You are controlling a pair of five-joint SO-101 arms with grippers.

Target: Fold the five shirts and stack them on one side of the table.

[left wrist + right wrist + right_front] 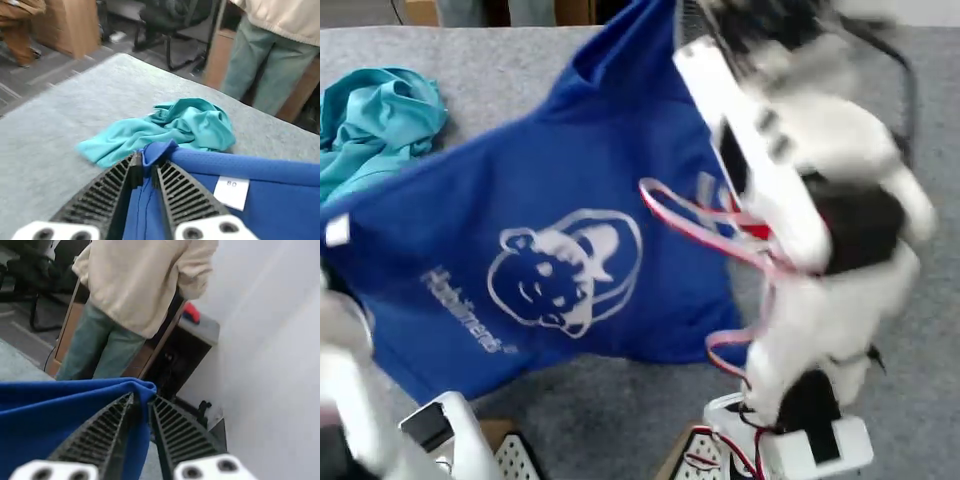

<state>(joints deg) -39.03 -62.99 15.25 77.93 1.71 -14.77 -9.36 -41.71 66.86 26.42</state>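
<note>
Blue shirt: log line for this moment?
left gripper: shut on blue shirt | right gripper: same | teal shirt: crumpled on table

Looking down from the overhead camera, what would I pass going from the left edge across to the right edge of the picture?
Crumpled teal shirt → blue shirt with a white cartoon print, spread wide → tall white robot arm trailing red and white cables.
</note>
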